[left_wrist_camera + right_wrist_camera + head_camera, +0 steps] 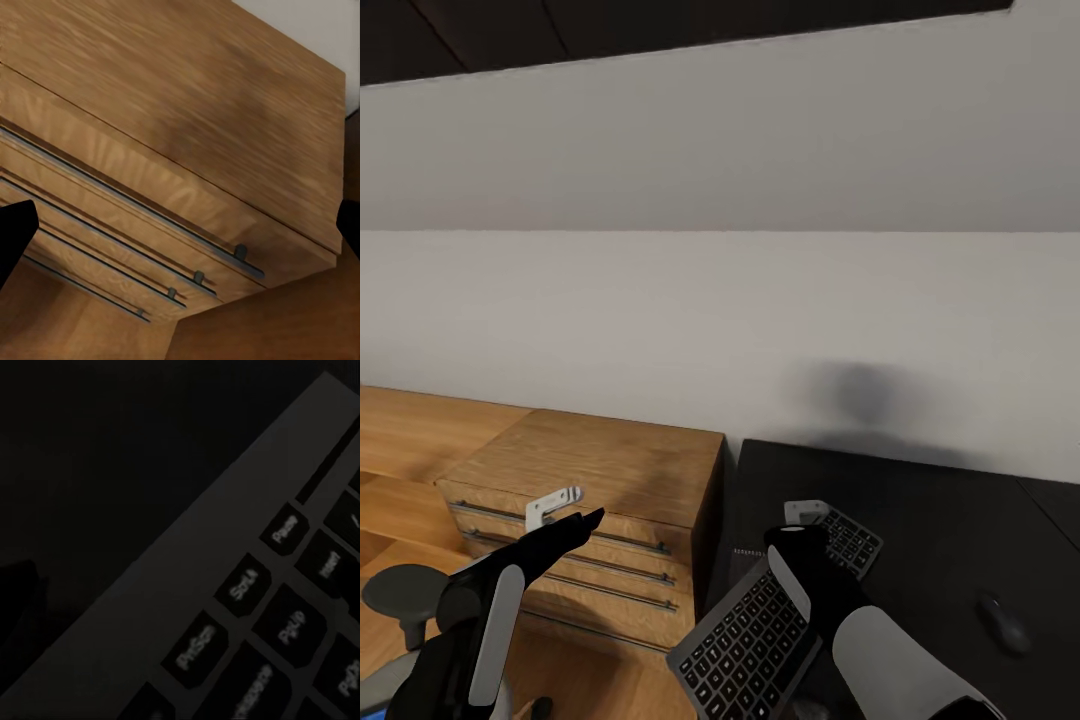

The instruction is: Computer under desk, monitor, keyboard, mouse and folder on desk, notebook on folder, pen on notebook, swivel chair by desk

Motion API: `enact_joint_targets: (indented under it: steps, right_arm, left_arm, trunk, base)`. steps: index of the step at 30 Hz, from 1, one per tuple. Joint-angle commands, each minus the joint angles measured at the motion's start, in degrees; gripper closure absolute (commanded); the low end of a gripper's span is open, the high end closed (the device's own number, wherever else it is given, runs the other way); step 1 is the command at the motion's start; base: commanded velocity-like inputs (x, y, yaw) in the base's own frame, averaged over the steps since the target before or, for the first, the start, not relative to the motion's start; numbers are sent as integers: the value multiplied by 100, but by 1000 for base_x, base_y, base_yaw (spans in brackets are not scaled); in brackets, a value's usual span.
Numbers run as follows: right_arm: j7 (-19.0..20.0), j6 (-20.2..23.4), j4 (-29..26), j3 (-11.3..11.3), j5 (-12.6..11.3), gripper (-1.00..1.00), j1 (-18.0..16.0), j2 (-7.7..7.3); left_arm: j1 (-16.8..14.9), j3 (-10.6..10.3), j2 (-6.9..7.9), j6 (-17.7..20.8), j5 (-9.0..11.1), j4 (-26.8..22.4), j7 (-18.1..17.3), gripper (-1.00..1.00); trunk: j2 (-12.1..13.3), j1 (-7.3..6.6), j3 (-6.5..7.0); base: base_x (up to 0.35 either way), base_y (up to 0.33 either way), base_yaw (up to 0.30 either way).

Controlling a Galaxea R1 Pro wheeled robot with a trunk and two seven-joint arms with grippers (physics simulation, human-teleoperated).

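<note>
Keyboard [760,625]: slim, black keys in dark grey frame, lying diagonally across the counter's [930,520] left front corner, near end overhanging the edge, far end under the right arm. Right wrist view shows its top key row [247,585] up close, white legends, frame edge running diagonally. Mouse [1003,622]: small, black, rounded, flat on the counter, well right of the keyboard, apart from it. Counter: glossy black top, butted against the white wall. Swivel chair [400,592]: grey part visible at lower left, on the wood floor.

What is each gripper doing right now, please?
Left gripper: open, empty, over the light wood drawer unit.
Right gripper: cannot tell; at the dark grey keyboard.
</note>
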Motion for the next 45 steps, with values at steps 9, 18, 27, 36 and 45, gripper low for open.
enact_joint_targets:
  steps: [9,18,27,36,45]
  right_arm:
    - [-38,6,77,17,-141,-100,-2,-5]
    - [-38,5,76,17,-141,-100,-2,-5]
    - [-41,-1,76,17,-133,-100,-2,-7]
    - [-33,-42,-17,10,-132,-100,-2,-14]
    - [-33,-153,-116,8,-132,-100,-2,-22]
  left_arm:
    - [-5,8,-9,34,50,-6,22,-100]
    - [-5,9,-9,29,50,-5,23,-100]
    - [-5,4,-9,30,50,1,26,-100]
    - [-5,2,-9,29,50,2,27,-100]
    - [-5,2,-9,29,50,2,23,-100]
  trunk:
    - [-3,0,-8]
    - [-3,0,-8]
    - [-3,0,-8]
    - [-3,0,-8]
    - [-3,0,-8]
  base:
    - [-195,0,0]
    - [-17,0,0]
    - [0,0,0]
    - [0,0,0]
    - [0,0,0]
